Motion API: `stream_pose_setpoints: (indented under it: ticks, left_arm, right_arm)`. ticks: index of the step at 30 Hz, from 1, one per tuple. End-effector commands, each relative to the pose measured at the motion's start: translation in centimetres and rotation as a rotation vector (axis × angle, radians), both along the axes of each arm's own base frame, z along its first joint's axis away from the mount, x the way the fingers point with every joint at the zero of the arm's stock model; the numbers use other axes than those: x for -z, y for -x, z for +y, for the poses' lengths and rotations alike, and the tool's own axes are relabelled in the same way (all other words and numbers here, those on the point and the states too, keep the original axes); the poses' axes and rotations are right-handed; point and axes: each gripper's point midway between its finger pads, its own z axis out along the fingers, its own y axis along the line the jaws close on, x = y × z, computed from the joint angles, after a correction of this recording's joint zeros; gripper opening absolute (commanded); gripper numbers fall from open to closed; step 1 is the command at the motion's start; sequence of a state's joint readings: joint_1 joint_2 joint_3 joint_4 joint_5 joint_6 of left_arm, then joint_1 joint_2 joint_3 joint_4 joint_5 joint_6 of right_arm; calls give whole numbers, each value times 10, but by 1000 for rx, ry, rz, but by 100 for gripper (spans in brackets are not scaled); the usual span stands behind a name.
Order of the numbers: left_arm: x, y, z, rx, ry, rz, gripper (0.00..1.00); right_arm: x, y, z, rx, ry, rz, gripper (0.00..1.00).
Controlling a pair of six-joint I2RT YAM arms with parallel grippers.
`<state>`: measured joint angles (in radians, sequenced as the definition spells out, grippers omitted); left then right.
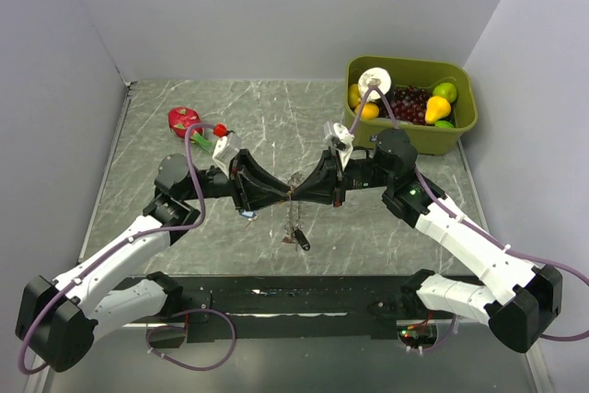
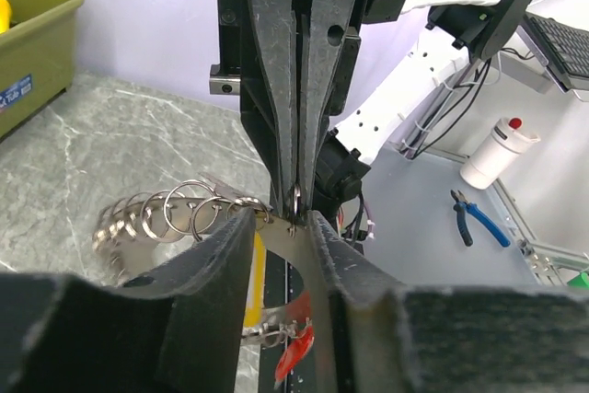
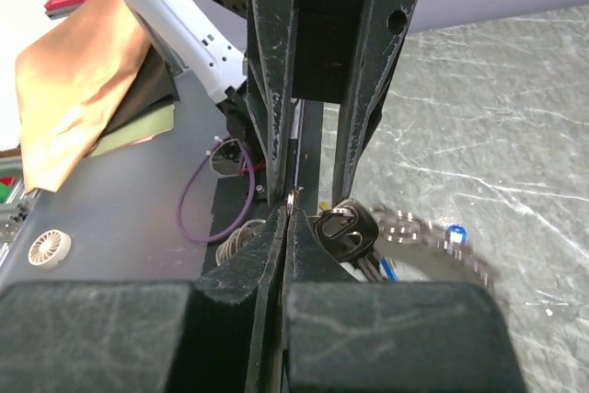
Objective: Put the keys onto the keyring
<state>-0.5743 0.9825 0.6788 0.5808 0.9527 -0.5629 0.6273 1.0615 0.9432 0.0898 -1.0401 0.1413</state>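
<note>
Two grippers meet tip to tip: my right gripper (image 3: 288, 212) clamps the keyring (image 2: 296, 198); my left gripper (image 2: 281, 227) has its jaws apart, grip unclear. A blue key (image 1: 248, 213) sits just beside the left, its direction too small to read.

1. The left arm (image 1: 120, 255) and the right arm (image 1: 469, 246) have white shells on their lower links, with black joints and black upper links.
2. Each arm ends at the bottom corners of the frame in a blocky black housing (image 1: 51, 319).
3. A purple cable (image 1: 191, 149) loops along each arm.
4. A small white camera housing (image 1: 224, 146) sits on each wrist.
5. The left fingers (image 2: 212, 255) and the right fingers (image 3: 267, 62) are long, tapered, matte black and scratched.
6. A green light (image 1: 413, 192) glows on the right arm.
</note>
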Motion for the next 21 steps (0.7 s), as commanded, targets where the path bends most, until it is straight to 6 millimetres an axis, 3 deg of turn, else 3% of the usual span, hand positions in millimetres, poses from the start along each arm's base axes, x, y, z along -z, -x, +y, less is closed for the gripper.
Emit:
stream_pose_setpoints:
  ticks: [1, 2, 7, 8, 14, 17, 18, 21]
  left_arm:
    - [-15, 0, -5, 10, 17, -56, 32]
    - [-15, 0, -5, 7, 16, -56, 25]
    - [-11, -2, -8, 2, -14, -50, 12]
    - [-10, -3, -8, -3, -17, -48, 2]
    - [-11, -5, -6, -38, 2, -52, 1]
    - [-12, -7, -3, -71, 27, -74, 1]
    - [-15, -6, -1, -80, 37, -83, 1]
    - [-14, -8, 2, -116, 53, -108, 1]
  right_arm:
    - [-27, 1, -2, -5, -70, -89, 0]
    - [-26, 0, -1, -3, -68, -85, 0]
    - [-28, 0, -2, 6, -74, -92, 0]
    - [-29, 0, -2, 8, -76, -96, 0]
    - [-28, -5, -2, 44, -67, -84, 0]
    - [-36, -8, -7, 95, -90, -101, 28]
    - [-34, -14, -9, 143, -94, -98, 49]
    - [-43, -19, -19, 224, -134, -128, 82]
